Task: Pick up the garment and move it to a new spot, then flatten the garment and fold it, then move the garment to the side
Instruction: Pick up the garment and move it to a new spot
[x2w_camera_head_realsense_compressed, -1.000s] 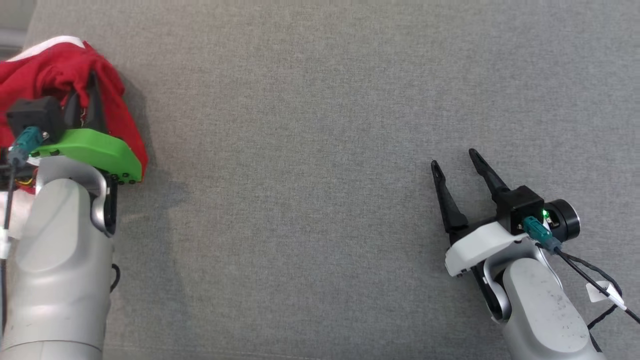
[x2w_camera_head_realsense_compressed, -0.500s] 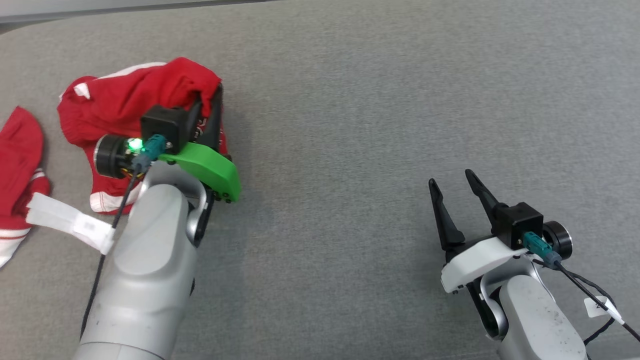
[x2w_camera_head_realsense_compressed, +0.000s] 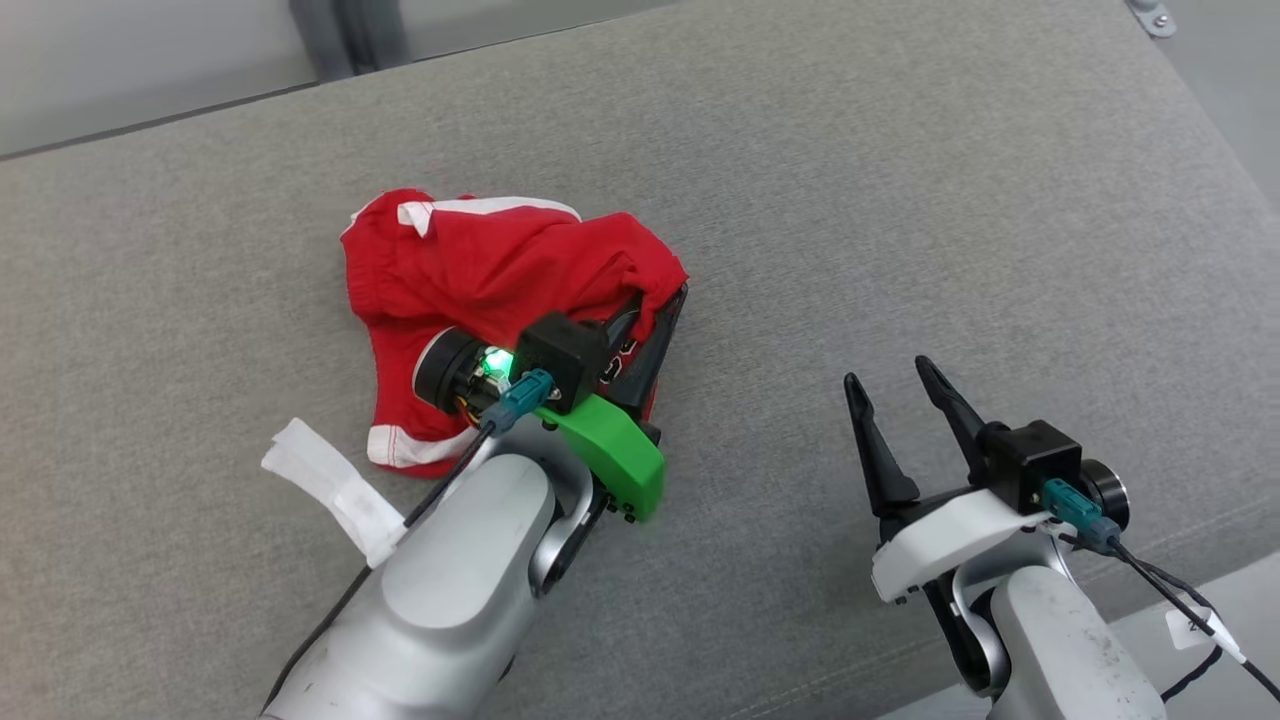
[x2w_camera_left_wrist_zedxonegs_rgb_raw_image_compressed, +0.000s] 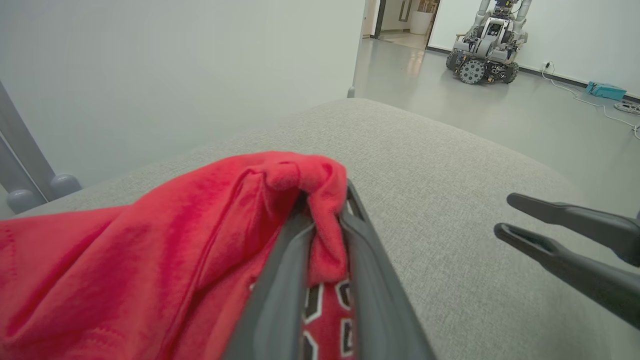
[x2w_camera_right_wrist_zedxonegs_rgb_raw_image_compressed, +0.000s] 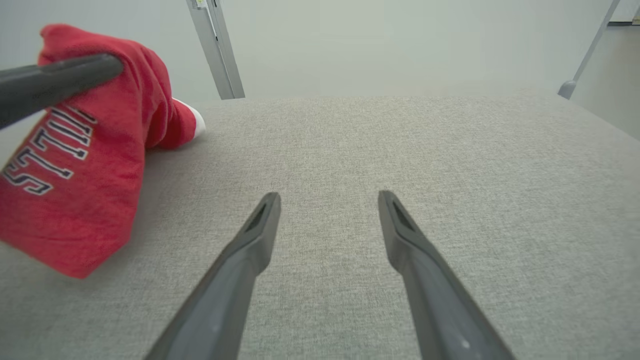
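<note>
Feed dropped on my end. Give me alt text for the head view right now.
The left gripper is shut on a fold of the crumpled red garment on the grey cushion. The right gripper is open and empty, off to its right.

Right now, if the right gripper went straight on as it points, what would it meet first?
Probably only the bare grey cushion: the open right gripper points across it toward its far edge, with the red garment left of that line. It may skim or clear the surface; depth is unclear.
</note>
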